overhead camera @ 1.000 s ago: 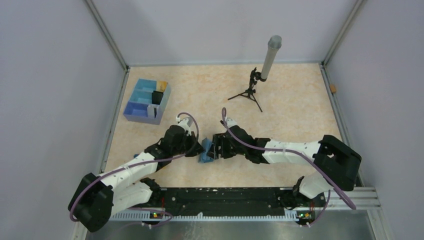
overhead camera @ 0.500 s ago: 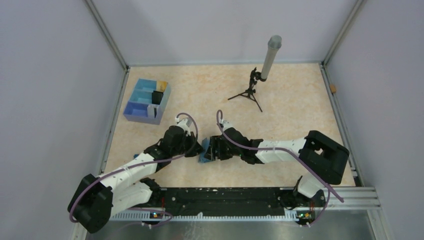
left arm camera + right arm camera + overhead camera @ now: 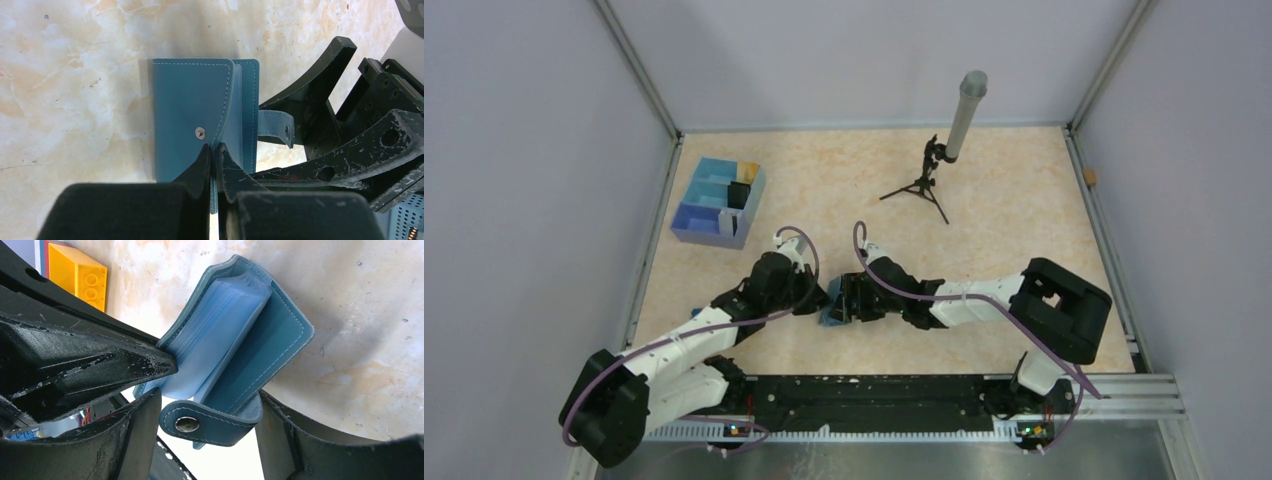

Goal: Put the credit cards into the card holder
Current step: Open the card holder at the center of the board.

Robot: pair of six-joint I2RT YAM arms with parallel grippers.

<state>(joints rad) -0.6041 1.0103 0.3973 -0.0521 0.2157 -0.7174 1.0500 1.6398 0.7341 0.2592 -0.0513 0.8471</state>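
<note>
**Desk:** What has the left gripper point(image 3: 214, 150) got?

**Operator:** Its tips are pressed together on the edge of the card holder's point(image 3: 190, 100) front cover, just below the snap stud point(image 3: 200, 132). I read that pinch as an anchor. It pins one cover so the other can be swung away.

**Desk:** And the right gripper point(image 3: 205, 412)?

**Operator:** Jaws wide apart, straddling the clasp strap point(image 3: 210, 424) on the opposite side. The strap hangs unsnapped between them, and I cannot tell whether either finger presses on it. From the right wrist view the holder stands part-open like a book, with pale blue sleeves point(image 3: 220, 335) fanned inside. I judge we are mid-opening, with no card loaded yet.

**Desk:** Where does it all sit?

**Operator:** The holder rests on the marbled bench point(image 3: 75, 75), between the two arms and toward the near edge. A yellow studded block point(image 3: 77, 275) lies to the left of it. The credit cards point(image 3: 738, 193), small from above, appear to wait in the blue partitioned tray point(image 3: 692, 228) at far left, well apart. I would want the covers spread flat before fetching one.
</note>
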